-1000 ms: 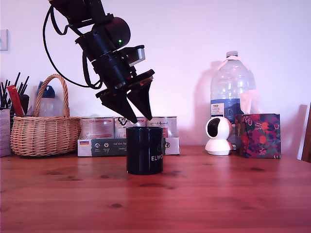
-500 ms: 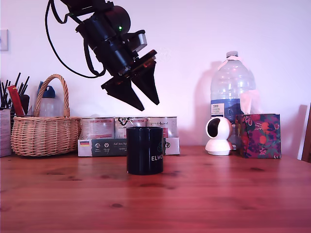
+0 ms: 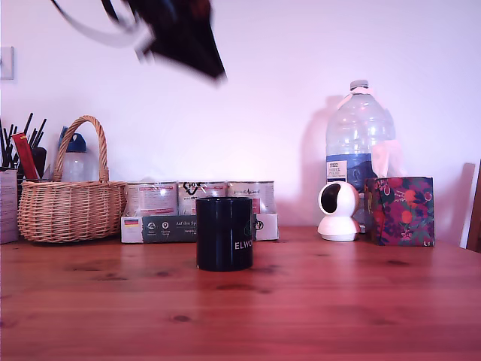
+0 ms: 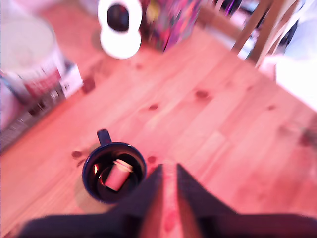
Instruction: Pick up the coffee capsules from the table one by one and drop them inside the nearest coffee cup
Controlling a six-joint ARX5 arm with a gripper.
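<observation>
Tabletop [image 3: 338,301] is reddish-brown wood, visible grain, dark knots. Glossy black cylindrical coffee mug [image 3: 224,233] stands upright on it, white "ELWO" lettering low on its side.

Exterior view: the black gripper [image 3: 184,37] is motion-blurred at the frame's top edge, well above the mug and toward the exterior view's left of it. Fingers can't be resolved there. Along the wall behind the mug: woven wicker basket with arched handle [image 3: 69,203], row of silver labelled tins [image 3: 199,197] on a flat printed box, white rounded camera with dark lens face [image 3: 337,210], clear plastic water bottle [image 3: 358,143], floral-patterned square tissue box [image 3: 399,210].

Wrist view gives what the side view can't: straight down into the mug [image 4: 114,171]. One beige tapered miniature lidded coffee cup [image 4: 117,174] lies tilted on the dark bottom, rim end up. Mug handle shows as a short stub on the rim side toward the tins. Two dark wedge-shaped fingers [image 4: 198,198] sit in the foreground, slim gap between them with bare wood showing through, nothing held; barely parted. They are off to the side of the mug, not over its opening.

Wrist view is soft throughout; a pale wooden chair frame [image 4: 262,29] shows past the tabletop's edge. No miniature cup visible on the wood in either view.
</observation>
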